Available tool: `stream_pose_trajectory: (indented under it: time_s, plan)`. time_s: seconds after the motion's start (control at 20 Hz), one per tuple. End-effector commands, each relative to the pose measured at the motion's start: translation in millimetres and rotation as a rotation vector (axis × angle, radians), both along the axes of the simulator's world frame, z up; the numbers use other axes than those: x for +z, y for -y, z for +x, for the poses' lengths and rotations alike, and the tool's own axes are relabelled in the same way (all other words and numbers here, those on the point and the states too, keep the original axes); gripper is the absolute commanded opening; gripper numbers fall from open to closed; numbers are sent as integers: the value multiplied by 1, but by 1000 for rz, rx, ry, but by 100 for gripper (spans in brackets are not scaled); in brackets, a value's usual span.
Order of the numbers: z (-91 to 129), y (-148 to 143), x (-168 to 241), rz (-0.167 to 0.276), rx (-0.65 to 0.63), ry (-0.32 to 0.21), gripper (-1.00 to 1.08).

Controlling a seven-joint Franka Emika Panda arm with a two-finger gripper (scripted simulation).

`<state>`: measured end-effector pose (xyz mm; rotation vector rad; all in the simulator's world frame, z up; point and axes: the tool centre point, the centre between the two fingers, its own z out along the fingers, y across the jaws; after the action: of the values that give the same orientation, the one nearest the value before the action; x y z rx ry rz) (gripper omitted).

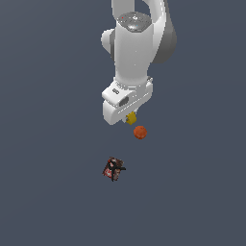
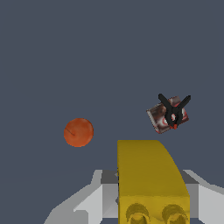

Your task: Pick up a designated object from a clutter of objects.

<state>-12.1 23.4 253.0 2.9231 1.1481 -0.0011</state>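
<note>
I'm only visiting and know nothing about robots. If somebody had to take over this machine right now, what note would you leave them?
Hand: raised above the surface with the yellow block, its fingers on either side of it in the wrist view. They already grip it.
Things: in the exterior view the block peeks out under the hand; the orange-red ball lies just beside it, apart, and the dark red-black patterned box lies further off.
Done: the hand has picked up the right piece.
Left: keep the grip and carry the block away, keeping clear of the ball.
</note>
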Motion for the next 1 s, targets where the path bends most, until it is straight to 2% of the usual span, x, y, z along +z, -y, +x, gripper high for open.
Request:
stream_pose_trajectory:
  time_s: [0.0, 0.45, 0.95]
  plan:
    - [6, -19, 24, 0, -1, 0, -100]
    - [29, -74, 96, 1, -2, 0, -100]
    - [44, -103, 133, 1, -3, 0, -100]
